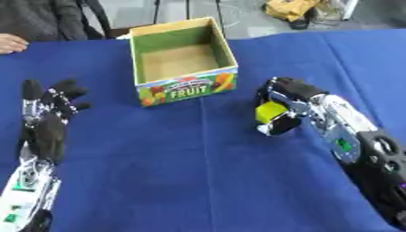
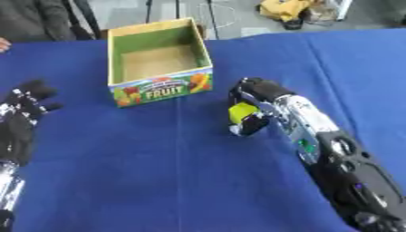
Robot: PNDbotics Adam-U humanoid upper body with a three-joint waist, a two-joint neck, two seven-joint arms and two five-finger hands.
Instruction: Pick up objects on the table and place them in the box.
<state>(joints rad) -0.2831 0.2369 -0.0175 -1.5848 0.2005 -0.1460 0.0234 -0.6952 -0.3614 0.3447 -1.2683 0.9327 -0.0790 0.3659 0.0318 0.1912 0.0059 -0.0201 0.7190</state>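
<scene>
Yellow block (image 1: pixel 269 111) sits clasped in right hand (image 1: pixel 287 105).

The counter (image 1: pixel 206 181) is covered in blue cloth, matt, with a soft crease running down its middle. The box (image 1: pixel 184 61) looks like cardboard: plain matt brown on its floor, flat green on the inner walls, and a smoother printed front with fruit pictures. The right hand (image 1: pixel 289 106) is black plastic and silvery metal with a slight sheen. The small yellow block (image 1: pixel 269 112) in it seems smooth, perhaps plastic. The left hand (image 1: pixel 47 113) is matt black.
</scene>
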